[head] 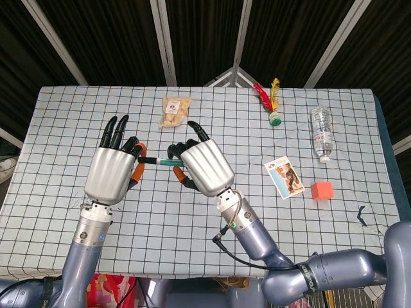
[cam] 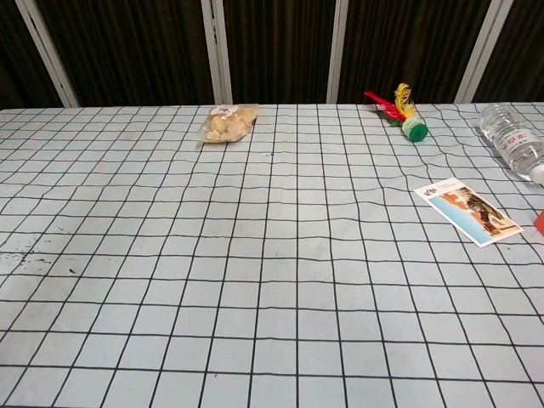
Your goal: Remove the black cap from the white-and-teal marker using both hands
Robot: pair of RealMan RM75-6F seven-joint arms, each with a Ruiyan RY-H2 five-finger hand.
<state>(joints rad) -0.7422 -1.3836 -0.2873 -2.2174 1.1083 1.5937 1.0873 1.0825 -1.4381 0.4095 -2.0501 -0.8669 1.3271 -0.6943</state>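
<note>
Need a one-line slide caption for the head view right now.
Above the checked table, the left hand pinches the black cap while the right hand holds the white-and-teal marker.
</note>
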